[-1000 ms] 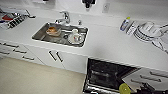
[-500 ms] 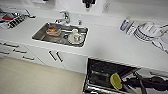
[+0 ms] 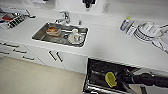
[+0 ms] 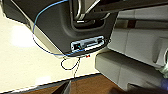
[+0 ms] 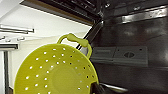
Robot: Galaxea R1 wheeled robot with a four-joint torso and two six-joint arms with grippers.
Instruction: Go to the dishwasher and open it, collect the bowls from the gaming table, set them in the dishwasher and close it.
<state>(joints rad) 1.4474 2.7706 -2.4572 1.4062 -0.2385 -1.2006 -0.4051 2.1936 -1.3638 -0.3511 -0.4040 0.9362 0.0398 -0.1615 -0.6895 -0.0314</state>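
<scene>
Below the white counter point(image 3: 105, 47), to the right of the steel sink point(image 3: 60, 34), the dishwasher point(image 3: 100, 72) stands open, its dark interior only partly legible: wire racks are hinted at by pale streaks, and the lower part of the opening is cut off by the frame edge. The right arm enters from the right of the dishwasher opening, and the right gripper point(image 3: 119, 79) sits over the dark cavity, holding a lime-yellow bowl point(image 3: 110, 79) on its sink-facing side. In the right wrist view this bowl point(image 5: 56, 71) appears as a perforated, colander-like dish with a loop handle, its lower rim cut off; a dark finger point(image 5: 96, 88) overlaps the rim, so the jaws appear clamped on the bowl's edge, though the second finger is hidden behind the bowl. Behind the bowl lie the dishwasher's dark inner wall and the detergent compartment point(image 5: 120, 55) on the open door. Inside the sink rest a brownish item point(image 3: 53, 31) and a pale round dish point(image 3: 75, 37), both too blurred to identify; a tap point(image 3: 65, 17) rises behind the sink. On the counter far right of the sink stand a bottle point(image 3: 124, 24) and stacked white crockery point(image 3: 147, 30). The left wrist view shows robot bodywork, a blue cable point(image 4: 42, 27) and pale flooring point(image 4: 25, 60); whether the left gripper's jaws are apart or together cannot be told.
</scene>
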